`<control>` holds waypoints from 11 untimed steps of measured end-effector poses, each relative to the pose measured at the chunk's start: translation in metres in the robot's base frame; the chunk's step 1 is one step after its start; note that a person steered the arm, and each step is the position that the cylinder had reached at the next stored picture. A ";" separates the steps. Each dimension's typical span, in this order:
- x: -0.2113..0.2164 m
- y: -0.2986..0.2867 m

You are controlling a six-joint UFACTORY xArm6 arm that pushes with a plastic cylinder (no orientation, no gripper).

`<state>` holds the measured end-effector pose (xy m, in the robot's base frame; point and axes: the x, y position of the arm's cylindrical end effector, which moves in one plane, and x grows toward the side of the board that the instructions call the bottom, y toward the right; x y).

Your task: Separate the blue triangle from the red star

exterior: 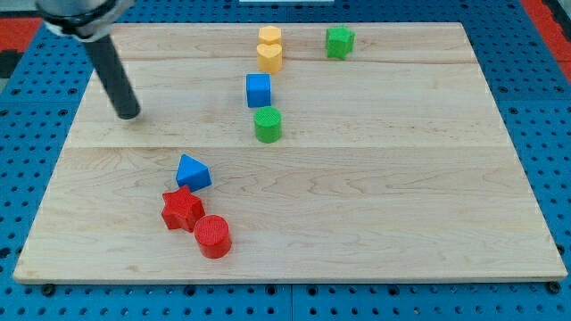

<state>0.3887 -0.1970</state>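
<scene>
The blue triangle point(193, 172) lies at the lower left of the wooden board point(401, 196). The red star point(182, 209) sits just below it, touching or nearly touching it. A red cylinder point(212, 236) stands against the star's lower right. My tip point(129, 114) rests on the board at the upper left, well above and to the left of the blue triangle, apart from every block.
A blue cube point(258, 90) and a green cylinder point(268, 125) stand near the top middle. Two yellow blocks point(269, 38) point(269, 58) sit at the top edge, with a green star-like block point(339, 42) to their right. Blue pegboard surrounds the board.
</scene>
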 end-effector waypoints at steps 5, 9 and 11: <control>0.075 0.096; 0.118 0.114; 0.132 0.106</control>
